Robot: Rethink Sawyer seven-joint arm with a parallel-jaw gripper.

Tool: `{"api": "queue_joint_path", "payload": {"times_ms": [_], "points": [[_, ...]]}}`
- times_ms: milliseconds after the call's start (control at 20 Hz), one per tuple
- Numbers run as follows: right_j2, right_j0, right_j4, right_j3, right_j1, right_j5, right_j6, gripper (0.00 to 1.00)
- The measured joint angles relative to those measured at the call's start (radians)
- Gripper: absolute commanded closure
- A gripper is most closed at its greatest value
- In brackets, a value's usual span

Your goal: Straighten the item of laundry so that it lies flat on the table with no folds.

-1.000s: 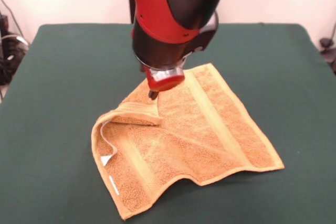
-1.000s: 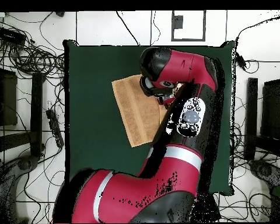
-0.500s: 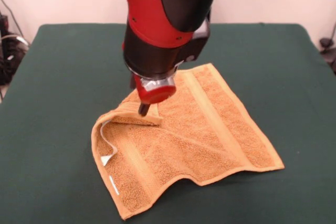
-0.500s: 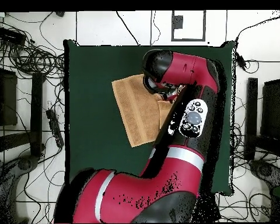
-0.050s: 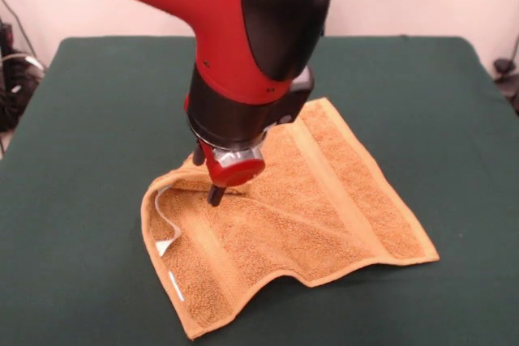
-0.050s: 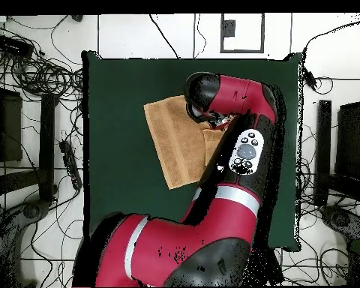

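Note:
The item of laundry [image 5: 316,208], an orange-tan towel with woven bands, lies on the dark green table [image 5: 89,127] with most of it spread out. Its left corner is folded over onto itself [image 5: 199,174], and the left edge curls up, showing a white label [image 5: 175,284]. My gripper [image 5: 215,194] points down with its dark tip at the folded flap's edge, touching or just above the cloth. Seen from overhead, the towel [image 6: 175,142] lies left of centre on the table [image 6: 115,90], and the arm hides the gripper and the folded part.
The red and black arm [image 6: 243,150] covers much of the table's right half in the overhead view. Cables [image 6: 40,75] and equipment lie on the floor around the table. Bare green surface surrounds the towel on every side.
The gripper has come down and moved left and nearer in the front view, from above the folded flap's far part to its near edge. The towel looks unchanged.

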State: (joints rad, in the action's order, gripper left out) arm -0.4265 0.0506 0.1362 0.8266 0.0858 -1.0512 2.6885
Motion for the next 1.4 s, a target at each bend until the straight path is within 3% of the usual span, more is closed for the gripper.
{"api": "queue_joint_path", "payload": {"times_ms": [1400], "points": [[0.001, -0.003, 0.001, 0.066, -0.042, 0.051, 0.0, 0.0]]}}
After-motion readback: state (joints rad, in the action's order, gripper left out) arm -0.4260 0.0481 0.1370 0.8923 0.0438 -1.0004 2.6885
